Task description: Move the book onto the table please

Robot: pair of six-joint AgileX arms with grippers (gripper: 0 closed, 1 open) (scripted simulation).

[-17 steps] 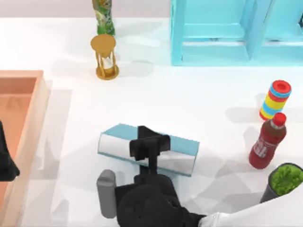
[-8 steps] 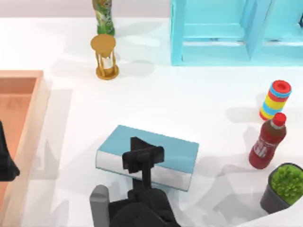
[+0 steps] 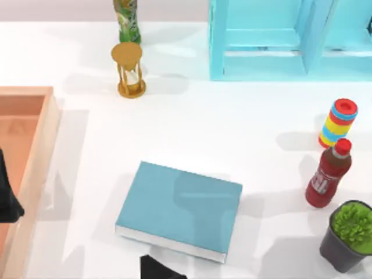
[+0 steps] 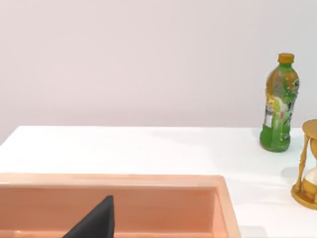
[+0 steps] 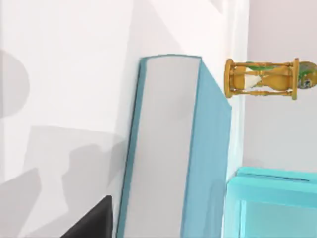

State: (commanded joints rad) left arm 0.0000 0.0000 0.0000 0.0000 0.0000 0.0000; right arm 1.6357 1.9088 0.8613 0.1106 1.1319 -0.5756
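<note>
Book (image 3: 180, 210) now flat on the desk (image 3: 232, 128); right gripper (image 3: 158, 269) backed off toward 6 o'clock, jaws can't tell. Looks done.

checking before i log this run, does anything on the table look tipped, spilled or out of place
Nothing stands out. The book lies flat on the table, turned slightly askew to its edges. The red bottle, hourglass and green bottle stand upright, with no spill.

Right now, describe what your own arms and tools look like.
Little of either shows. The left arm is a matte black, angular shape at the table's left edge, over the wooden tray. The right tool is a flat black wedge just below the book. No cables or markings are visible.
</note>
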